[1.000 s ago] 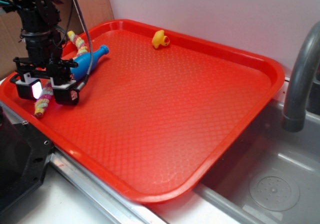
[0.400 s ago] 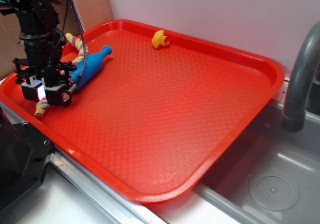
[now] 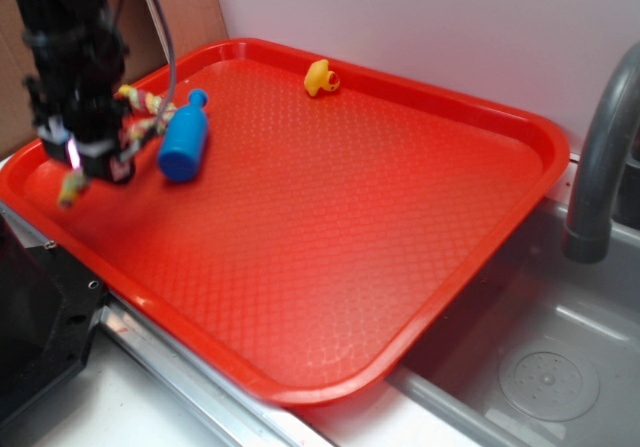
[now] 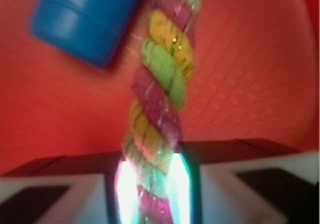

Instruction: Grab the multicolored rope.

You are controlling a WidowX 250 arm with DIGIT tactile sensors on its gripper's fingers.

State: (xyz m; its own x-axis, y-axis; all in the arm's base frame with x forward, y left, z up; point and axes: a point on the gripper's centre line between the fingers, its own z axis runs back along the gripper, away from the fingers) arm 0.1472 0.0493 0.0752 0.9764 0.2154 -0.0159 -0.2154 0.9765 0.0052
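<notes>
At the upper left of the exterior view the pincer (image 3: 88, 159) hangs over the left corner of the red tray (image 3: 330, 237), blurred, its two fingers drawn close together with the multicolored rope (image 3: 135, 110) caught between them. A short end of the rope dangles below the pincer toward the lower left, while the rest runs up and to the right behind the arm, ending just beside the neck of the blue bottle (image 3: 183, 139). The bottle lies on the tray just right of the pincer, its wide base toward the camera. In the wrist view the rope (image 4: 159, 108) runs from the top centre of the frame down into the narrow lit gap between the fingers (image 4: 52, 196) at the bottom edge, and the bottle's base (image 4: 82, 21) fills the upper left. A small yellow duck (image 3: 321, 78) sits near the tray's far rim, well apart from the rest. A grey tap (image 3: 600, 157) stands at the right edge above a sink (image 3: 540, 367).
</notes>
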